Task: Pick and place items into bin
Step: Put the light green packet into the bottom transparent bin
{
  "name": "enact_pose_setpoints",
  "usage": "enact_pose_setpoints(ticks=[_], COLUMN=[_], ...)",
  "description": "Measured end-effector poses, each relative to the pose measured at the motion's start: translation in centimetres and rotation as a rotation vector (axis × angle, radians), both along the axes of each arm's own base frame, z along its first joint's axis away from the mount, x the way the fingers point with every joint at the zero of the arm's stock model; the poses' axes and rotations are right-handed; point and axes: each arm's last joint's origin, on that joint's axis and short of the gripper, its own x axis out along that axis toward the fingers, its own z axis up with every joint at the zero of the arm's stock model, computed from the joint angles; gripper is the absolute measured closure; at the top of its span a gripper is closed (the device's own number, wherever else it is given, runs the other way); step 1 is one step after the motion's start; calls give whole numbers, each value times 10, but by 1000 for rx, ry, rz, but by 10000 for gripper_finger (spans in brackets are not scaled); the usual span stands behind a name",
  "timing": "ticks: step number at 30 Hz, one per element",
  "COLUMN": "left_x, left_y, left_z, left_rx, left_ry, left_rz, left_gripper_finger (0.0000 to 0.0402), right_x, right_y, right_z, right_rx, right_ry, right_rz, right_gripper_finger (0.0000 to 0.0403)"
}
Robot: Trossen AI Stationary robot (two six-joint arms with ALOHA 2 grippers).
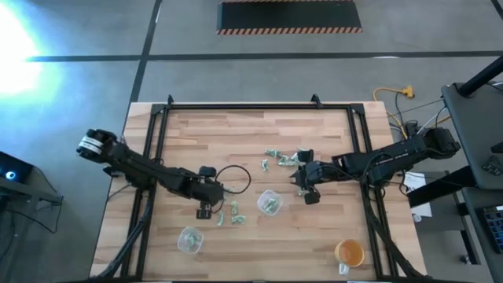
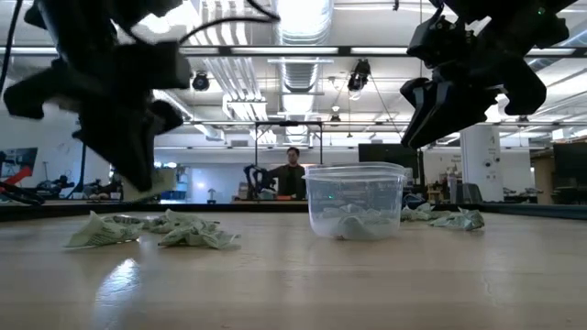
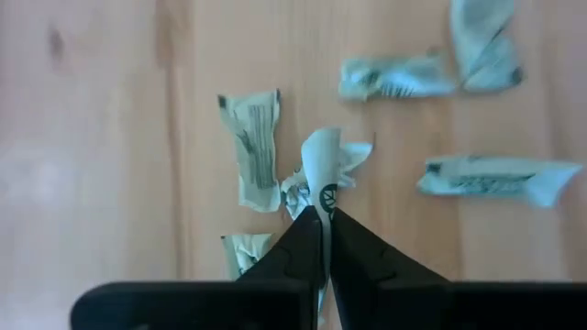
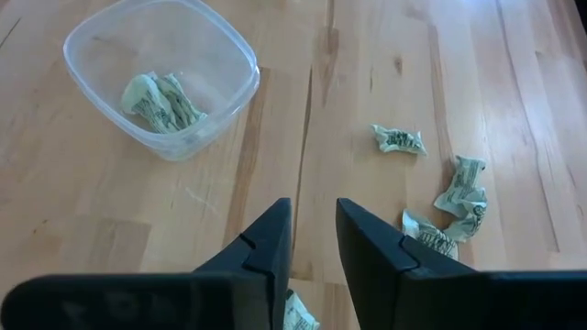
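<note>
The job looks only just begun. The clear bin (image 4: 163,78) near the middle of the desk (image 1: 196,134) holds a couple of crumpled wrappers (image 4: 161,103), while most are loose on the wood: one cluster (image 1: 280,157) lies near the right gripper (image 1: 308,189), another (image 1: 227,215) close to the left gripper (image 1: 206,206). A second clear cup (image 1: 189,240) sits toward the front edge, with something pale in it I can't make out, and an orange cup (image 1: 349,253) stands at the front right corner.

The left gripper's fingers (image 3: 295,257) are pressed together with a wrapper (image 3: 323,171) pinched at their very tips. It pokes out past them, and in the low view it seems to hang a little above the desk. Other wrappers lie beyond and to both sides of those tips.

The right gripper (image 4: 312,240) hovers with its fingers (image 4: 268,247) a narrow gap apart and nothing between them. The bin lies ahead of them and off to one side, a few loose wrappers (image 4: 456,202) ahead on the other side, and one scrap peeks out just beneath them.

My guess is the pinched piece goes to the second clear cup next, with plenty left after it.
</note>
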Motion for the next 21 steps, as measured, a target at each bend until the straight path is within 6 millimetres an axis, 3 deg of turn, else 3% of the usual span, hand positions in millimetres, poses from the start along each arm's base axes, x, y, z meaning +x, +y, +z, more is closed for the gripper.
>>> enact_pose_setpoints(ticks=[8, 21], left_x=[-20, -64], left_y=[-12, -53], left_z=[27, 49], left_rx=[-73, -222], left_ry=[-80, -122], left_rz=[-42, -93], left_gripper_finger=[401, 401], right_x=[0, -2], right_y=[0, 0], right_z=[0, -3], right_rx=[13, 14], right_ry=[0, 7], right_rz=[-13, -15], right_gripper_finger=[324, 328])
